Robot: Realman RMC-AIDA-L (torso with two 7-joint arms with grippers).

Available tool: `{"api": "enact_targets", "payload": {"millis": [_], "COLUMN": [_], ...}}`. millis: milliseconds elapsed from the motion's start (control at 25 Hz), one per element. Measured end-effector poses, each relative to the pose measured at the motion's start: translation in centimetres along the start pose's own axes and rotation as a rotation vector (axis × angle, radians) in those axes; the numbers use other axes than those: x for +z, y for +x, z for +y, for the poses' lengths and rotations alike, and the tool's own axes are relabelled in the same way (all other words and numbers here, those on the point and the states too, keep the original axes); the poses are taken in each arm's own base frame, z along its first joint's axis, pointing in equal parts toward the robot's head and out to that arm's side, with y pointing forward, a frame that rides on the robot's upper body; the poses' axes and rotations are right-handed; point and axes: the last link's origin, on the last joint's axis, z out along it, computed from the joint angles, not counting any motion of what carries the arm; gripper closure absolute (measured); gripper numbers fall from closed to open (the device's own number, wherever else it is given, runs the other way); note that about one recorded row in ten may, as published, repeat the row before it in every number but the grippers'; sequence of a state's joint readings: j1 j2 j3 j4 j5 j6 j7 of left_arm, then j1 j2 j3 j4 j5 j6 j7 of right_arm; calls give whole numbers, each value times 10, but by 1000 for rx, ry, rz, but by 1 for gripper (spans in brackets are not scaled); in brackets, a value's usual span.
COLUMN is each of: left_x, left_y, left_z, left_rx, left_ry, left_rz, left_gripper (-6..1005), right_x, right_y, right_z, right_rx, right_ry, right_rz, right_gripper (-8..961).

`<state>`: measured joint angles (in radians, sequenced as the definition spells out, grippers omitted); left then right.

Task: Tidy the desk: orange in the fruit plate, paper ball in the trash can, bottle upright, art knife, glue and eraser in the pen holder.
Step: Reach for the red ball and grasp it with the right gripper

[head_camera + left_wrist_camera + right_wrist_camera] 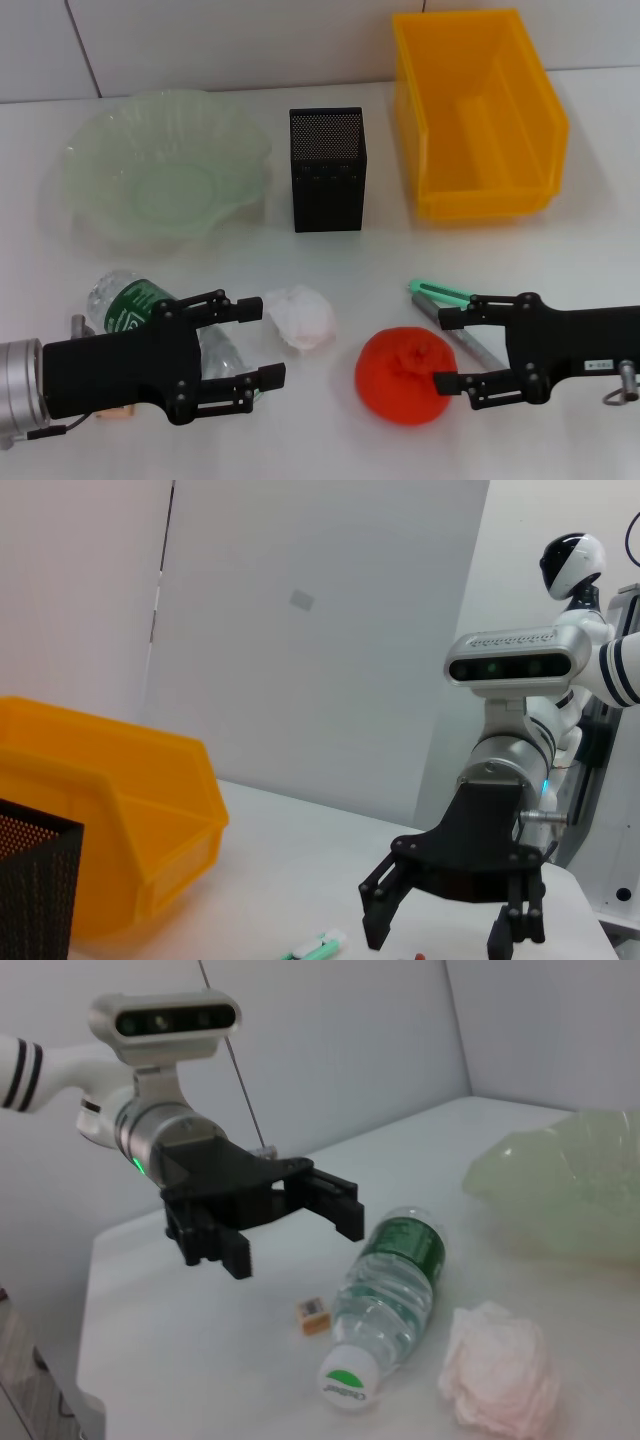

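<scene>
The orange [403, 375] sits at the front, with my open right gripper [443, 352] just to its right, the lower fingertip at its edge. The paper ball [300, 317] lies left of the orange. The bottle [130, 300] lies on its side, its cap end under my open left gripper [262, 342], which holds nothing. The right wrist view shows the bottle [390, 1290], the paper ball [500, 1380] and the eraser [313, 1316] beside the bottle. A green slim tool [440, 292] and a grey stick [468, 343] lie under the right gripper; which is knife or glue is unclear.
At the back stand the fruit plate [90, 195] on the left, the pen holder [327, 190] in the middle and the trash can [520, 190] on the right. A white wall rises right behind them.
</scene>
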<state>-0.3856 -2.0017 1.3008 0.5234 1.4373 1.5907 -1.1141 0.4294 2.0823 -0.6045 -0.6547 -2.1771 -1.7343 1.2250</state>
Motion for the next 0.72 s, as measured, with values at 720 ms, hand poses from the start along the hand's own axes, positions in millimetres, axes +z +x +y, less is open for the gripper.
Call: {"api": "enact_targets", "payload": {"millis": [720], "left_x": [-3], "left_y": [-2], "left_z": [2], "left_rx": [-2], "left_ry": [3], "left_rz": [1], "left_gripper": [226], "right_x": [42], "right_y": [1], "right_z": [-13], "right_rx": [-19], "right_ry": [-18], "right_rz": [105], "right_gripper": [134]}}
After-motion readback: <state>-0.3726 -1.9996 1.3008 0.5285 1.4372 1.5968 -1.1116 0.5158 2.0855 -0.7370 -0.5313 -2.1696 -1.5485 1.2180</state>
